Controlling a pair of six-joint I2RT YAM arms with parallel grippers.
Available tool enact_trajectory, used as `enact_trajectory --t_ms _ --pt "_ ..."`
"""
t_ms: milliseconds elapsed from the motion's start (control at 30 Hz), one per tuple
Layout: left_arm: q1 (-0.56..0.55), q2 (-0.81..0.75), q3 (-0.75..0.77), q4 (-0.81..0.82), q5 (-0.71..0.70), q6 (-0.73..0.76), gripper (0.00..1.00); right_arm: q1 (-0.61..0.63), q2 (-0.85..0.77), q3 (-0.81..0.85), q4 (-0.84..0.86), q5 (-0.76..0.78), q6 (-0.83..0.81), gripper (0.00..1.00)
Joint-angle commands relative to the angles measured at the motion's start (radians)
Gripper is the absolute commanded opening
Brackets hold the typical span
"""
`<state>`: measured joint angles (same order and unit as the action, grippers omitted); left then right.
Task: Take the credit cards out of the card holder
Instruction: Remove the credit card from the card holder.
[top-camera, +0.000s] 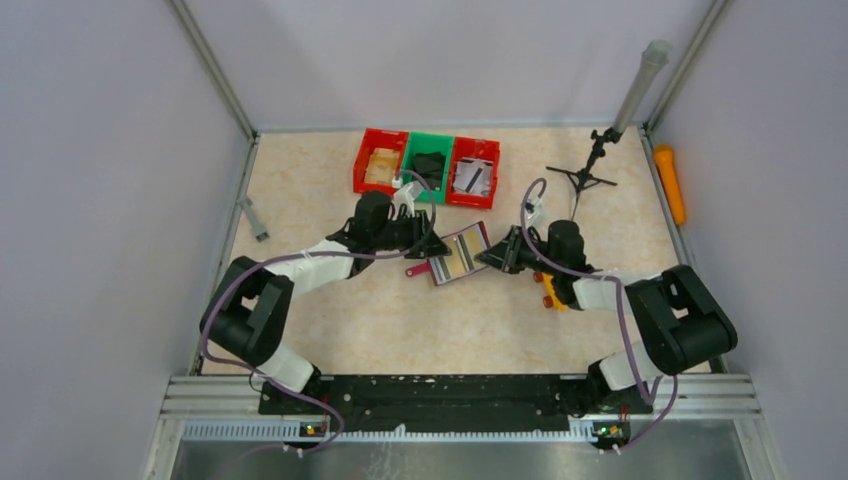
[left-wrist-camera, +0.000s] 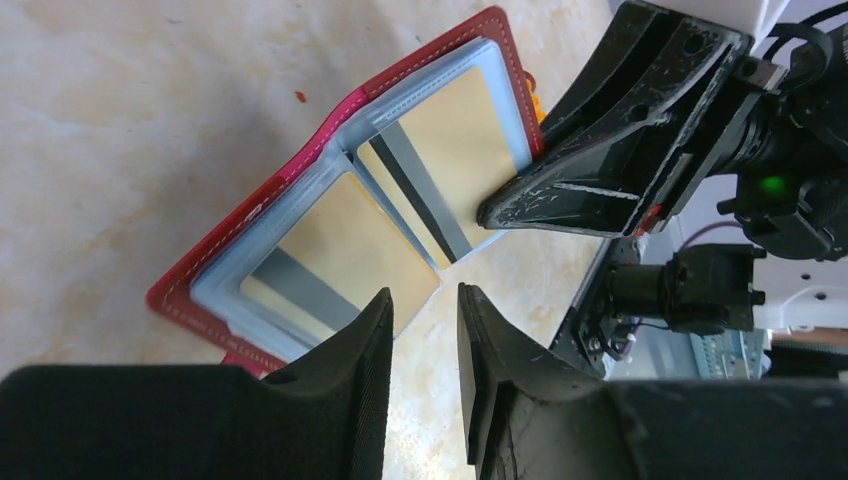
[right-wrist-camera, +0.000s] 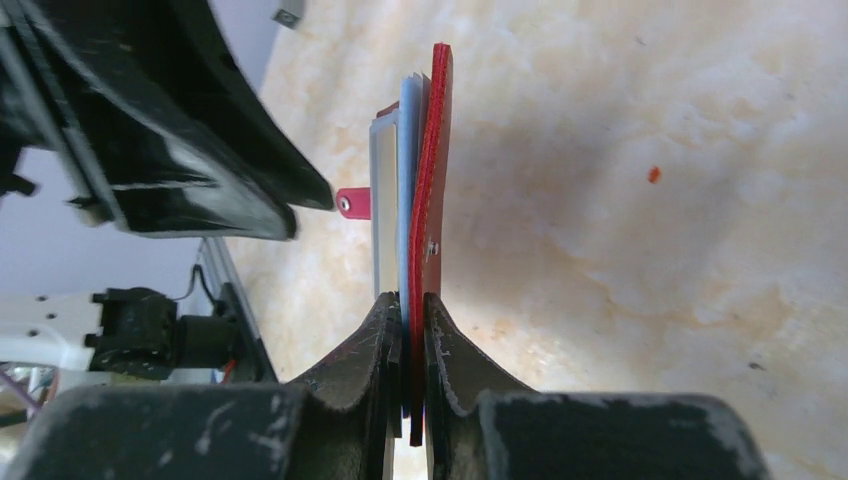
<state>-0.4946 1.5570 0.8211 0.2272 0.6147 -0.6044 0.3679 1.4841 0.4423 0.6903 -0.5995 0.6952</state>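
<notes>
The card holder (top-camera: 458, 256) is held open above the middle of the counter (top-camera: 330, 330), between the two arms. Its cover is dark red leather-like material with pale stitching along the rim. Inside are glossy, bluish translucent sleeves (left-wrist-camera: 400, 95). Two flat tan cards, each crossed by a grey stripe, sit in the sleeves: one in the far leaf (left-wrist-camera: 445, 140) and one in the near leaf (left-wrist-camera: 345, 250). A small pink clasp tab (right-wrist-camera: 352, 203) with a metal snap sticks out from one edge.

The right gripper (right-wrist-camera: 410, 310) is clenched on the holder's right edge, pinching cover and sleeves together and holding it up. The left gripper (left-wrist-camera: 425, 300) is released, its ribbed black fingers (left-wrist-camera: 365, 340) parted by a narrow gap with nothing between them. It hangs just beside the near leaf's card.

No card appears to be out yet, so the step in hand is likely the first extraction, with the right arm bracing and the left lining up. The next move seems to call for the left gripper to close on the exposed edge of the near card alone, not on the slippery sleeve, and to draw it out along the sleeve's opening. The plastic looks slick and the card thin, so a grip on both layers would probably drag the whole leaf.

Farther off, two red bins (top-camera: 380, 162) flank a green bin (top-camera: 428, 165) at the far side of the counter.
</notes>
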Motion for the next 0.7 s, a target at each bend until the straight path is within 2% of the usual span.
enact_trajectory --t_ms 0,200,367,433,567,667 --pt "-0.01 0.03 0.015 0.09 0.088 -0.019 0.32 -0.006 -0.063 -0.023 0.221 -0.076 0.048 0.0" --pt "-0.018 0.066 0.038 0.071 0.088 -0.022 0.28 -0.006 -0.085 -0.061 0.329 -0.094 0.088 0.0" --pt "-0.018 0.106 0.084 -0.043 0.011 0.008 0.22 -0.006 -0.107 -0.081 0.372 -0.096 0.104 0.0" --pt "-0.017 0.122 0.097 -0.053 0.021 0.008 0.2 -0.005 -0.11 -0.088 0.396 -0.1 0.113 0.0" --pt "-0.018 0.096 0.031 0.148 0.149 -0.077 0.25 -0.006 -0.107 -0.091 0.41 -0.103 0.118 0.0" --pt "-0.018 0.07 -0.007 0.246 0.173 -0.107 0.28 -0.006 -0.1 -0.094 0.435 -0.113 0.134 0.0"
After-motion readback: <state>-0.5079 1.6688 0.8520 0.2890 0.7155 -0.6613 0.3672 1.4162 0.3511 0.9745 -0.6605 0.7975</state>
